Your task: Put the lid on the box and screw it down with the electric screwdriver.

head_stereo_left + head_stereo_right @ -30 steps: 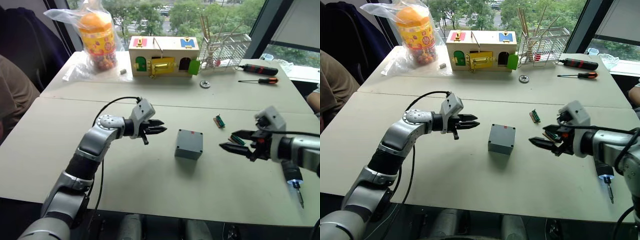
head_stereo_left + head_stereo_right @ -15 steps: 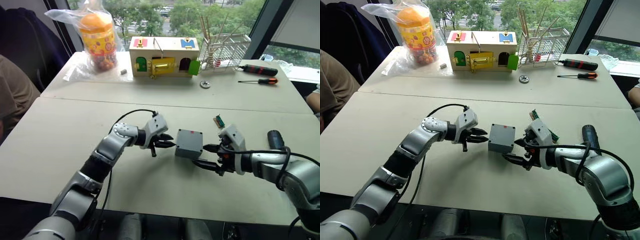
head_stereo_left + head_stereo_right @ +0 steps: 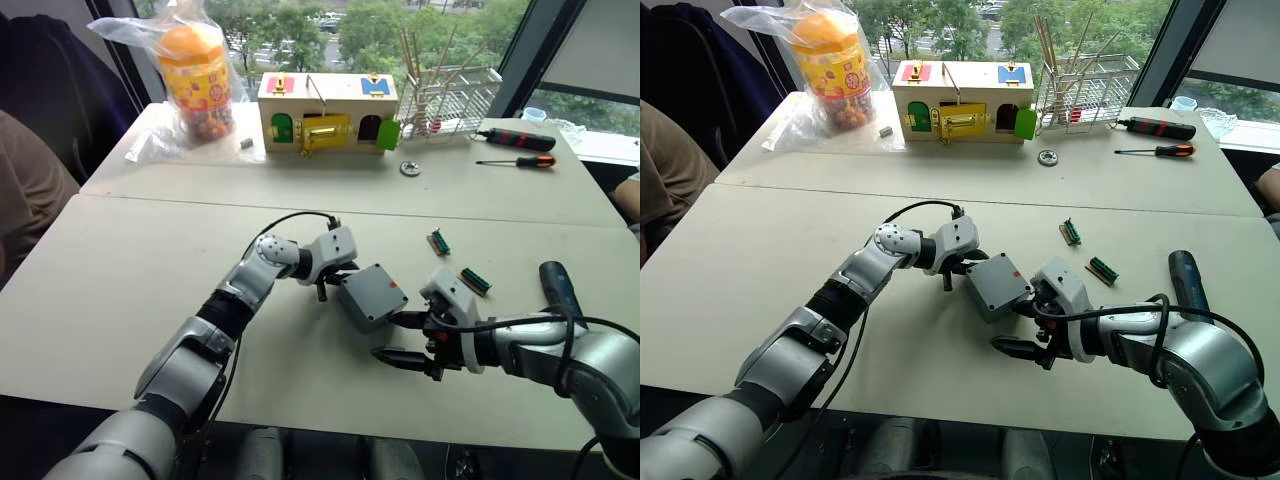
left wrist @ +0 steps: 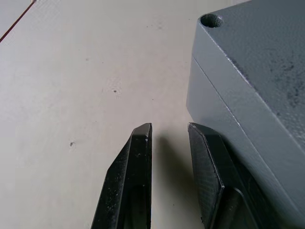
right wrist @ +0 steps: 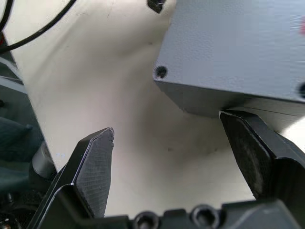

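Here the left gripper (image 3: 336,281) has its fingers nearly closed on nothing, one pressing the side of the box (image 3: 371,295), which sits mid-table with the lid (image 4: 257,62) already on it. The right gripper (image 3: 404,339) gapes wide, one finger touching the box's near corner, holding nothing. The box looks rigid, light and smooth-sided, likely to skid; flat opposite walls seem the best hold. The electric screwdriver (image 3: 560,291) lies beside the right forearm.

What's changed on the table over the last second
Both end effectors closed in on the box, left and right, each with a finger against it. The box turned and slid slightly toward the robot. The electric screwdriver's handle now lies uncovered. The wooden box and hand screwdrivers stayed put.
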Tool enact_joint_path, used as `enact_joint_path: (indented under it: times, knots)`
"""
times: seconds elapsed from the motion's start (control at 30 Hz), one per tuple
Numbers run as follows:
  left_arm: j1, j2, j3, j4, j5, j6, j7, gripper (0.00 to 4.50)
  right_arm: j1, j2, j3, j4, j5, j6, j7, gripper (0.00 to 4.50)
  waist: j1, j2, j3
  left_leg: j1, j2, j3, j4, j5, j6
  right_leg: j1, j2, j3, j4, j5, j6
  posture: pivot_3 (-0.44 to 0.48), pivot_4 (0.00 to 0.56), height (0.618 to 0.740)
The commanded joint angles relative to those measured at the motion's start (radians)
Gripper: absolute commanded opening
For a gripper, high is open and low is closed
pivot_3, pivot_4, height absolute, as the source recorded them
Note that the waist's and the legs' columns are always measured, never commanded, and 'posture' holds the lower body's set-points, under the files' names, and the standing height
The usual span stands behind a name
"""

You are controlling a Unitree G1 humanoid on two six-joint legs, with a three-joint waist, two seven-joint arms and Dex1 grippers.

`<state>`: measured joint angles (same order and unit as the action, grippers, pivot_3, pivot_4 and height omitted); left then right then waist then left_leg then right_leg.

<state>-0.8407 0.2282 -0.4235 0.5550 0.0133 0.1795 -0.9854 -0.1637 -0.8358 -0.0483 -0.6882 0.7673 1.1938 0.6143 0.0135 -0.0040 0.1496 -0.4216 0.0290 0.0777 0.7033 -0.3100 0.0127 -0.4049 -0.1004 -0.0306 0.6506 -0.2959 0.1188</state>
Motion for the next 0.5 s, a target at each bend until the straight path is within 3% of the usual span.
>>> enact_joint_path:
  times: [0.03,0.3,0.5]
  knots:
    - [-0.010,0.049,0.052,-0.062,0.000,0.011,-0.003,1.20,0.005,-0.079,-0.030,-0.010,-0.055,-0.040,0.006,3.80,-0.002,0.000,0.000,0.000,0.000,0.000,0.000,0.000,0.000,0.000,0.000,0.000,0.000,0.000,0.000,0.000,0.150,0.708]
    - [0.186,0.251,0.045,-0.585,-0.119,0.315,-0.173,1.20,-0.074,-0.118,0.092,0.194,-0.218,-0.257,0.105,3.80,-0.001,0.000,0.000,0.000,0.002,0.001,-0.001,0.003,-0.005,-0.001,0.001,0.001,0.000,0.000,0.000,0.000,0.150,0.708]
    - [0.202,0.181,0.037,-0.647,-0.127,0.404,-0.093,1.20,-0.102,-0.099,0.154,0.216,-0.238,-0.285,0.165,3.80,0.008,0.000,0.000,0.000,0.001,0.000,0.003,0.001,-0.001,0.002,0.001,0.000,0.001,0.000,0.000,0.000,0.150,0.708]
